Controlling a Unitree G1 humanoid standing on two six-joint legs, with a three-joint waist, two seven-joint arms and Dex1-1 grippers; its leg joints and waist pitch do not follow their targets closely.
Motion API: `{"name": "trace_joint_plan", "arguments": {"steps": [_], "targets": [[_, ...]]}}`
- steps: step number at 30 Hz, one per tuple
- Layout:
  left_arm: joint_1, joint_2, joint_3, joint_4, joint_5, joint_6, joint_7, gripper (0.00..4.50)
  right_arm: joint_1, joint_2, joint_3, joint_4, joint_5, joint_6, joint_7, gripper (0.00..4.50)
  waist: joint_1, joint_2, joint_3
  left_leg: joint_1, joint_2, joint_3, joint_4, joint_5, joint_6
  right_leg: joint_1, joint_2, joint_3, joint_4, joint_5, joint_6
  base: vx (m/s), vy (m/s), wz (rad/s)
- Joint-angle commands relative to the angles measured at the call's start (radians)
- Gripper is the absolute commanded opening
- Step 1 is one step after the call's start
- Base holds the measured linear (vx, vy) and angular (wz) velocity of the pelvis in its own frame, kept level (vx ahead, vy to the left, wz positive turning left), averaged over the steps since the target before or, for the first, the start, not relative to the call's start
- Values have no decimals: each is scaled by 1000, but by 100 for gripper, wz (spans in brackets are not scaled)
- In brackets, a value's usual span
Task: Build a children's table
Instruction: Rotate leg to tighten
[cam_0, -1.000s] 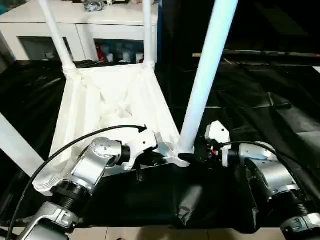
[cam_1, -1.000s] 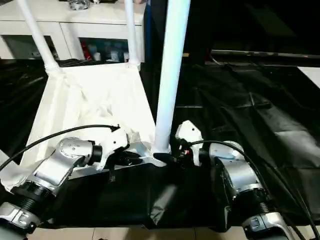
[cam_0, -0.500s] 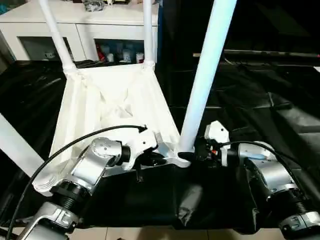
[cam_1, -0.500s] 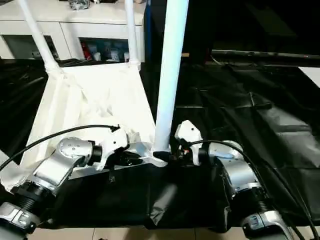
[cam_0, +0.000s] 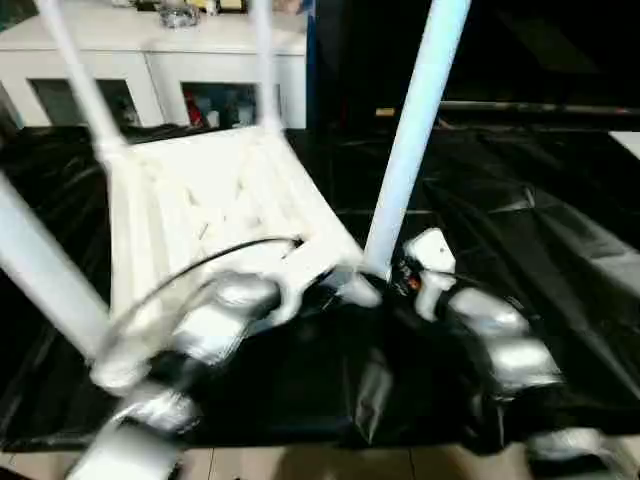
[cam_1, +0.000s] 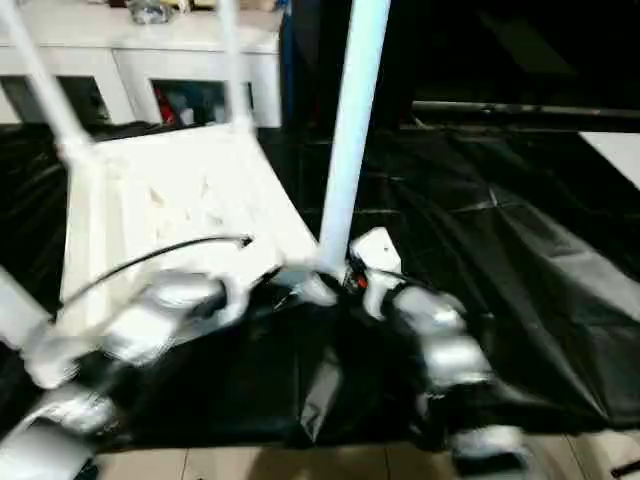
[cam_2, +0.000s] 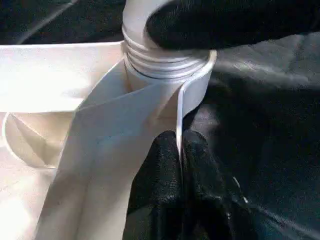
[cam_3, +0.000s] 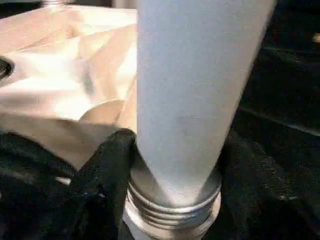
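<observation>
The white tabletop (cam_0: 215, 205) lay upside down left of centre in the head view, ribbed underside up, on the black-draped work table (cam_0: 520, 230). Legs rose from its corners; the near-right leg (cam_0: 410, 150) stood at centre frame. The left gripper (cam_2: 181, 165) was pinched closed on the tabletop's thin rim beside that leg's threaded socket. The right gripper (cam_3: 175, 165) clasped the leg's base, a finger on either side.

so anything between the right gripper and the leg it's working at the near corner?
Nothing visible. The right gripper has a black finger on each side of the near leg at its threaded base, which sits in the tabletop corner socket. The left gripper pinches the tabletop rim beside it.
</observation>
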Motion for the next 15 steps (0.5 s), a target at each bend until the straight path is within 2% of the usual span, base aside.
{"name": "trace_joint_plan", "arguments": {"steps": [1, 2, 3, 4, 5, 8, 9, 10, 11, 12, 14, 15], "targets": [[-29, -5, 64, 28, 7, -2, 121, 0, 25, 22, 15, 51, -12, 52, -38, 239, -9, 3, -53, 27, 47, -47, -87, -536, -23, 21, -58, 16, -106, -605, -79, 0, 0, 0], [-43, -18, 64, 49, 16, -10, 150, 0, 14, 52, 17, 59, -9, 47, -49, 239, -15, 5, -53, 27, 47, -49, -88, -556, -22, 24, -60, 12, -108, -579, -89, 0, 0, 0], [-52, -23, 61, 62, 23, -21, 163, 0, 8, 70, 24, 61, -10, 35, -48, 275, -17, 6, -53, 27, 50, -52, -91, -565, -24, 29, -60, 7, -109, -566, -89, 0, 0, 0], [-54, -24, 57, 68, 28, -30, 166, 0, 5, 78, 29, 61, -8, 29, -38, 275, -19, 13, -51, 33, 54, -53, -95, -602, -28, 25, -59, 3, -112, -543, -94, 0, 0, 0], [-57, -25, 51, 74, 32, -44, 163, 0, 2, 86, 35, 58, -2, 21, -18, 286, -25, 12, -48, 41, 53, -55, -95, -637, -31, 24, -59, -3, -118, -532, -97, 0, 0, 0], [-41, -11, 34, 58, 31, -69, 103, 0, -4, 73, 38, 38, 21, 20, 58, 295, -37, 8, -47, 31, 52, -63, -100, -661, -34, 38, -65, -10, -118, -559, -81, 0, 0, 0], [-39, -9, 32, 55, 30, -70, 98, 0, -4, 71, 38, 36, 23, 21, 63, 316, -41, 6, -48, 28, 51, -64, -100, -661, -32, 41, -67, -12, -118, -563, -77, 0, 0, 0], [-20, 11, 18, 27, 21, -88, 40, 0, -6, 33, 43, 10, 38, 25, 129, 324, -48, 7, -49, 18, 53, -68, -102, -648, -26, 50, -73, -11, -115, -554, -80, 0, 0, 0], [-15, 17, 13, 20, 18, -95, 23, 0, -6, 20, 46, 2, 40, 25, 150, 328, -46, 7, -50, 17, 56, -70, -103, -639, -25, 54, -75, -11, -115, -546, -80, 0, 0, 0], [-4, 31, 7, 4, 12, -96, -7, 0, -6, -12, 47, -15, 48, 29, 197, 328, -44, 9, -48, 22, 56, -67, -100, -633, -21, 46, -77, -10, -117, -533, -94, 0, 0, 0], [1, 38, 4, -4, 9, -92, -22, 0, -5, -29, 46, -24, 53, 32, 223, 328, -37, 4, -45, 36, 52, -58, -91, -618, -14, 32, -79, -7, -123, -544, -110, 0, 0, 0], [16, 55, -3, -26, -1, -99, -67, 0, -3, -63, 44, -41, 65, 35, 273, 328, -36, 3, -45, 36, 50, -57, -89, -605, -10, 31, -81, -7, -126, -551, -114, 0, 0, 0]]}}
